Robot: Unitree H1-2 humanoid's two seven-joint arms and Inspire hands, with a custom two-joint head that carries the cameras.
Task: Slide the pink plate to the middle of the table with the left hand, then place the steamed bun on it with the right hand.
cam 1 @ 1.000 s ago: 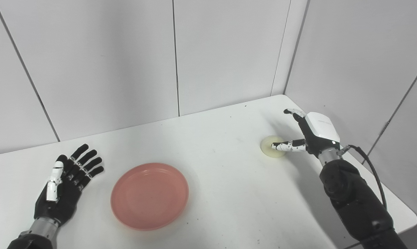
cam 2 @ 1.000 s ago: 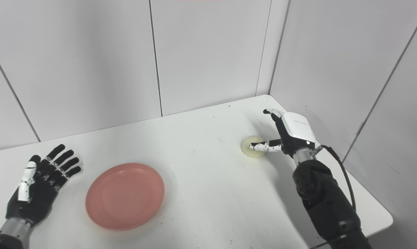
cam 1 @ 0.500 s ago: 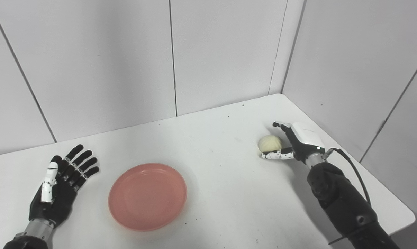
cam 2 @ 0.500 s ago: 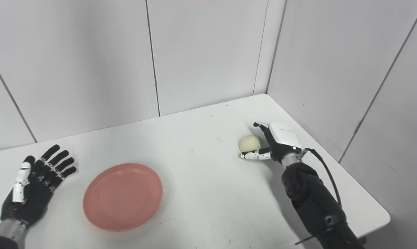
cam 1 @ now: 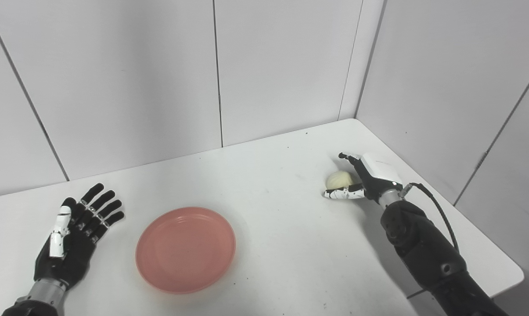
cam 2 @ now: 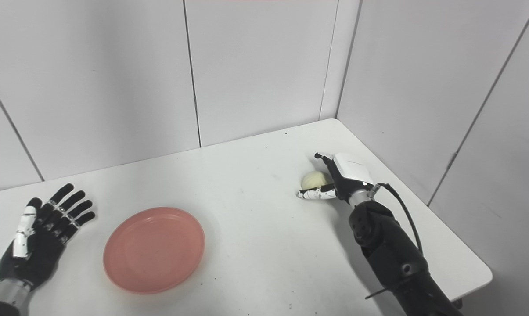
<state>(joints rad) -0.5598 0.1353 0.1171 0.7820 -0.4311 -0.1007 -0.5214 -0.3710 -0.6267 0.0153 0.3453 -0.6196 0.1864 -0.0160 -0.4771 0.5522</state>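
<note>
1. Two hands are over the white tabletop (cam 1: 273, 175), and only the right one is busy. The right hand (cam 1: 364, 177) sits at the far right with the steamed bun (cam 1: 338, 179) between its thumb below and its fingers (cam 1: 346, 156) still raised and open, so it is not yet closed on the bun.

2. The left hand (cam 1: 73, 232) lies palm up at the near left, fingers spread, holding nothing, just beside the pink plate (cam 1: 185, 249) but not touching it.

3. The pink plate rests flat left of centre, towards the near edge, empty and well apart from the bun.

4. To my eye the step in hand is the bun's pickup. I cannot tell whether the bun is clear of the tabletop or resting on it.

5. The plate looks short of the true middle, so I would judge the slide either loosely done or skipped.

6. The next move calls for a firm but gentle hold on the soft bun, a lift, and a carry left and nearer across the bare tabletop to above the plate's centre, then a low release so it does not roll off.
</note>
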